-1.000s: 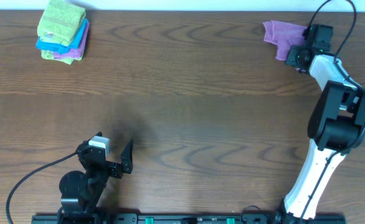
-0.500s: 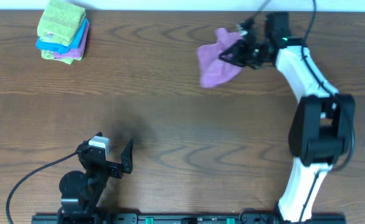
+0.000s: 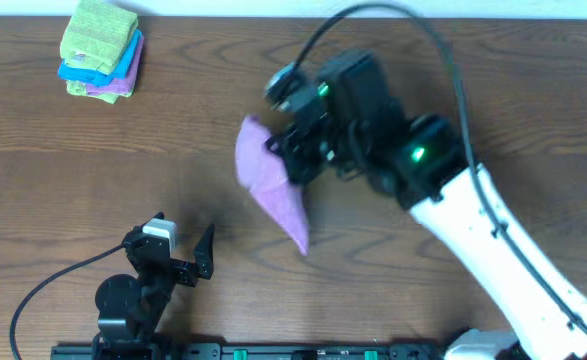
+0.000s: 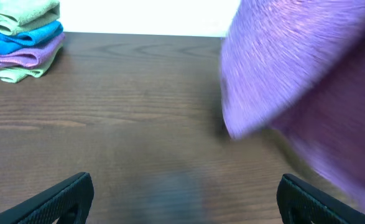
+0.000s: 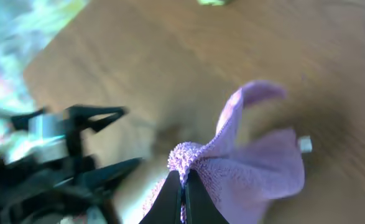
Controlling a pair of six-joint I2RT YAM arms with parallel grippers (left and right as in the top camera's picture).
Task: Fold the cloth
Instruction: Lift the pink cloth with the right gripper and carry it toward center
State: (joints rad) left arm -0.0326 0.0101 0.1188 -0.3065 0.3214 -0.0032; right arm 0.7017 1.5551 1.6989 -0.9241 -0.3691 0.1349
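Wooden table [image 3: 173, 150]; blurry cloth [image 3: 268, 180], right fingers [image 5: 171, 198] mostly cropped.

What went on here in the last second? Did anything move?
The right gripper, shut on the purple cloth, has carried it from the far right corner of the table leftward and nearer, to about the middle, where it hangs crumpled. The left gripper stayed open at the near edge, and the stack of folded cloths in the far left corner did not move.

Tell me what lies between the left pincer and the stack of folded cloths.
Nothing. The overhead view shows only bare wooden table between the left pincer and the stack of folded cloths.
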